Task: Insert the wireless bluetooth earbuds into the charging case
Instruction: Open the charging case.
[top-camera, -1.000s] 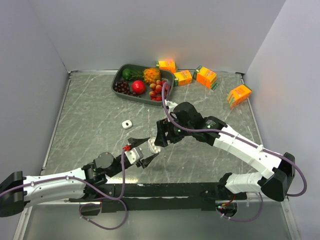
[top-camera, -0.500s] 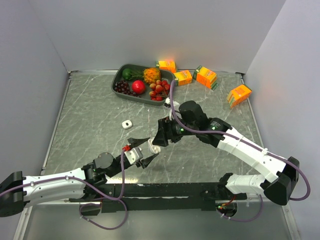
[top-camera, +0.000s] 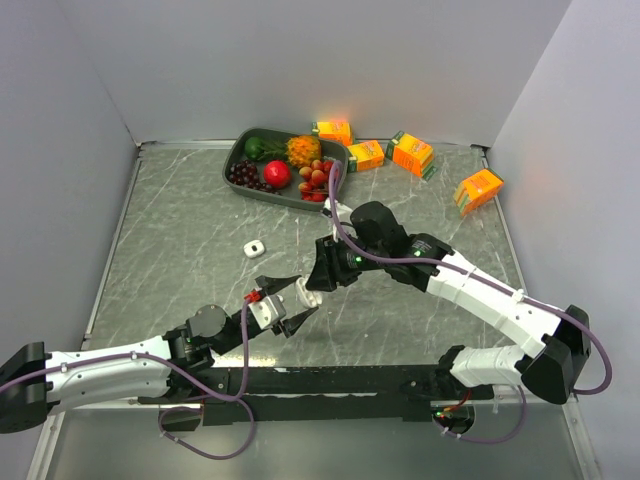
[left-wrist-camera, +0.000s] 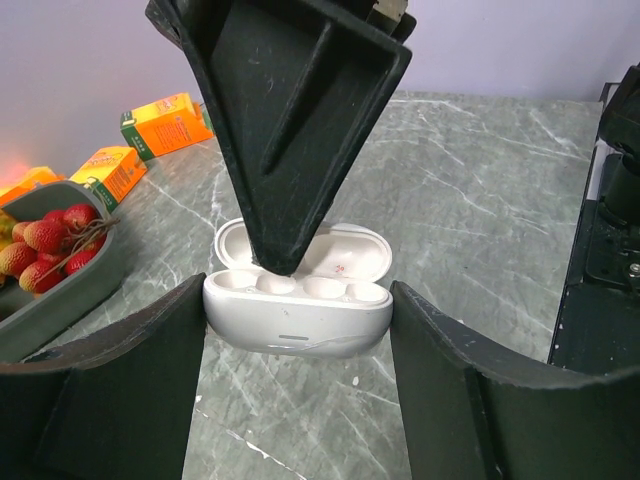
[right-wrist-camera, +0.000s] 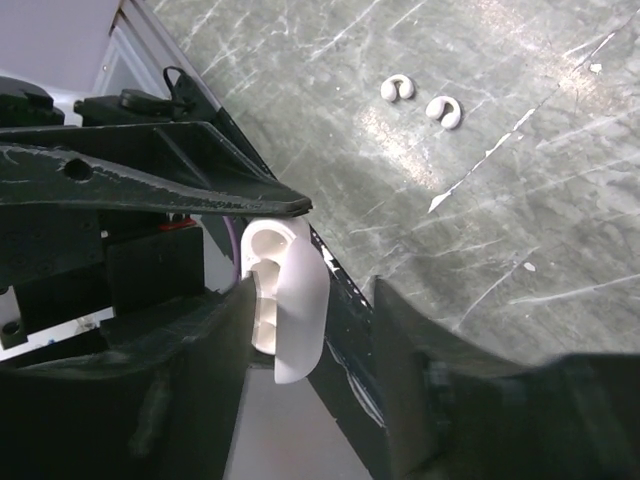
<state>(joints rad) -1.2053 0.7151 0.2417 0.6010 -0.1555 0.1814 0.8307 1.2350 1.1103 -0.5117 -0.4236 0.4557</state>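
Squarely in left hand (left-wrist-camera: 297, 303), open charging case (left-wrist-camera: 300, 328)

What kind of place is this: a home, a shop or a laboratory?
Most likely a robot laboratory test cell. Plain pale walls close in a marbled table, the left arm and right arm are mounted at its near edge, and a tray of fruit and orange cartons look like staged props.

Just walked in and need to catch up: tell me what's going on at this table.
The left gripper clamps an open white charging case, lid up. The right gripper reaches in from above, jaws apart, with one finger down at the case's opening. Two small white earbuds lie loose on the marble tabletop, not yet seated. Another small white case sits alone farther back.
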